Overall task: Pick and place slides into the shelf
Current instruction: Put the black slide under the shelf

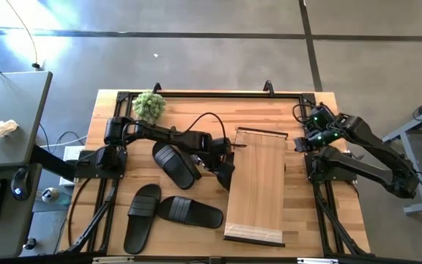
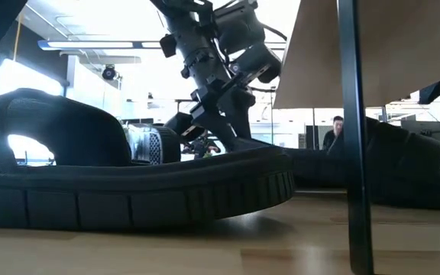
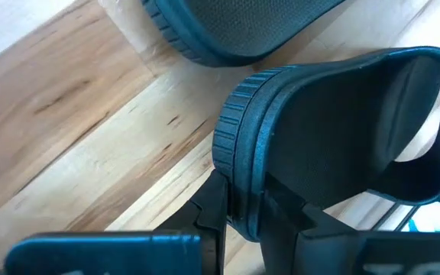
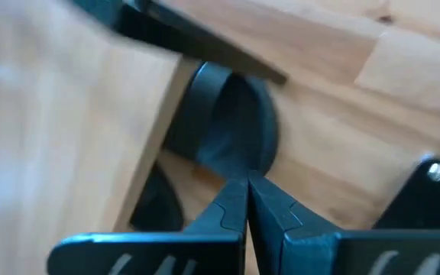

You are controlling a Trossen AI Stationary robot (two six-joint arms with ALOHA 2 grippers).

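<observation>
Jaws first: the left gripper (image 3: 243, 218) pinches the edge of a slide (image 3: 342, 145), its jaws pressed onto the rim of the sole, right at the shelf's left side near the middle of the worktop (image 1: 196, 106). Over on the right edge, the right gripper (image 4: 247, 202) moves with jaws pressed together, empty. The shelf (image 1: 258, 183) stands lengthwise on the worktop. Three more slides lie to its left: one (image 1: 174, 163) just beside the held one, two (image 1: 142, 216) (image 1: 190, 211) nearer the front edge, touching each other. A small green plant (image 1: 149, 104) sits at the back left
</observation>
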